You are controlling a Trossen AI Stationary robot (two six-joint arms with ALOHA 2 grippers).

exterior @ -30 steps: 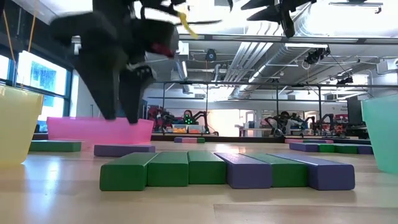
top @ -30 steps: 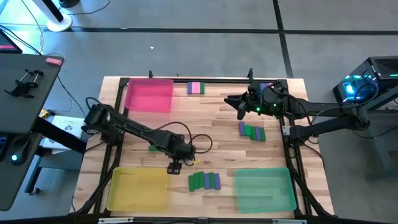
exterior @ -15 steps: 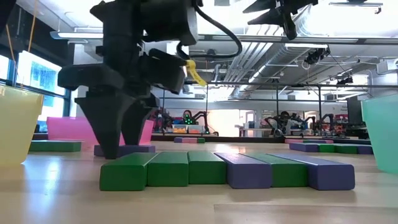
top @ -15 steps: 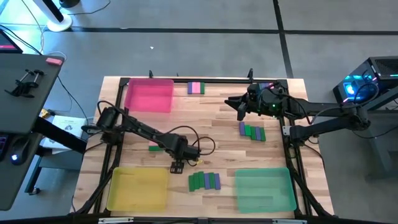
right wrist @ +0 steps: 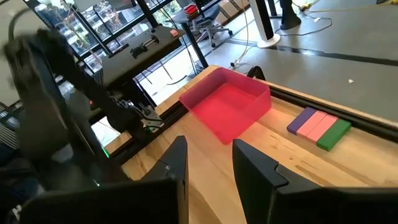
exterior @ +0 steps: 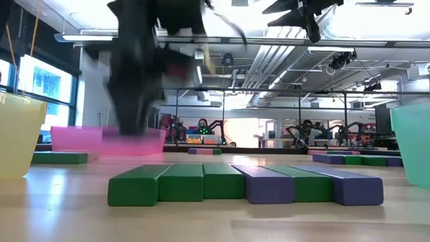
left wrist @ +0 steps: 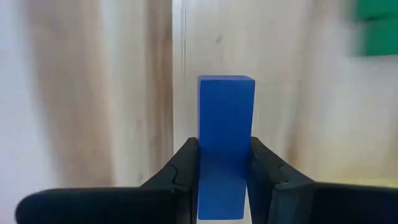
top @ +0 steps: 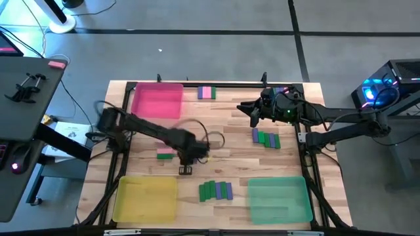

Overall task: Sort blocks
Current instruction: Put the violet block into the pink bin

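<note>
- Blue block (left wrist: 225, 130) is clamped between the left gripper (top: 186, 170) fingers, mid-table, left of centre.
- Right gripper (top: 254, 113) waits far right, fingers apart.

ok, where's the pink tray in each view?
High view: pink tray, upper left of centre.
Low view: left at the back, partly behind the blurred left arm.
Left wrist view: not in it.
Right wrist view: centre.
Shared landmark: the purple-pink-pink-green block row beside it, also in the right wrist view.
</note>
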